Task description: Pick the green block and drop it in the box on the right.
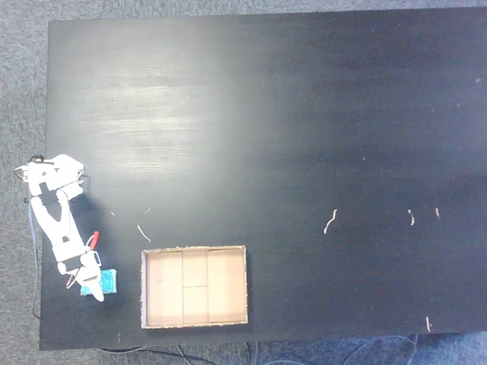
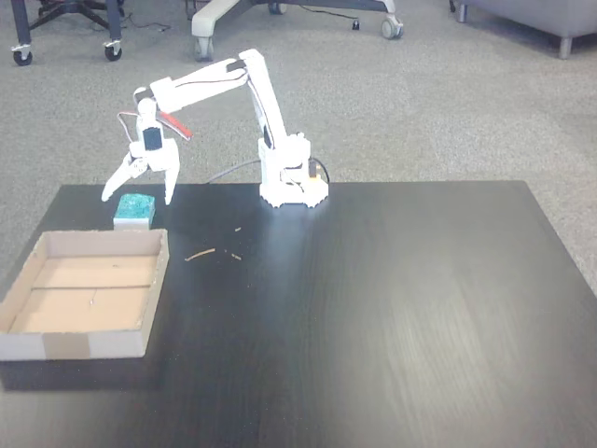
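Two fingers spread wide: we see the gripper [image 2: 138,193] open, hanging just above the green block [image 2: 134,209], which sits on the table [image 2: 392,280] just behind the box [image 2: 84,291]. Jaws straddle the block to close on its sides, we judge. Box is empty, right beside it, so the carry is short.

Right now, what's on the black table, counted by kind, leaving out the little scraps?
Robot arm with gripper: 1
Green block: 1
Cardboard box: 1
Total: 3
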{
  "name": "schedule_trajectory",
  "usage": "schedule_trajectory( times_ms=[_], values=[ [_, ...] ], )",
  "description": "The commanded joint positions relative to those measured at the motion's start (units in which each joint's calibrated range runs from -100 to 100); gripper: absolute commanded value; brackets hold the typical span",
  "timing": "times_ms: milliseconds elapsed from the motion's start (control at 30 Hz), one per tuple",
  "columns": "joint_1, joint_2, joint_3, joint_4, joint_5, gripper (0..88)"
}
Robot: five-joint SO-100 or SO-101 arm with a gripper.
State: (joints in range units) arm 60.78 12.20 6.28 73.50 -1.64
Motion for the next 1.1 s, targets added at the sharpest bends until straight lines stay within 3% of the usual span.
schedule_trajectory(
  times_ms=[0, 167, 300, 367, 533, 667, 800, 933, 1067],
  values=[
    [-0.70, 5.08, -5.82, -0.25, 0.49, 51.2],
    [-0.63, 11.51, -8.81, -0.09, 0.73, 44.1],
    [-1.01, 13.54, -10.17, 0.65, 1.51, 29.1],
    [-1.16, 13.54, -9.99, 0.24, 1.81, 25.9],
    [-2.46, 7.11, -3.83, -5.29, 2.39, 21.5],
    [-3.77, 0.08, 2.43, -7.19, 2.49, 12.7],
    [-5.15, -5.08, 8.14, -12.64, 1.47, 13.7],
    [-11.05, -13.38, 1.79, -18.83, -1.12, 14.5],
    [-17.33, -12.79, -5.82, -34.44, -1.42, 14.0]
  ],
)
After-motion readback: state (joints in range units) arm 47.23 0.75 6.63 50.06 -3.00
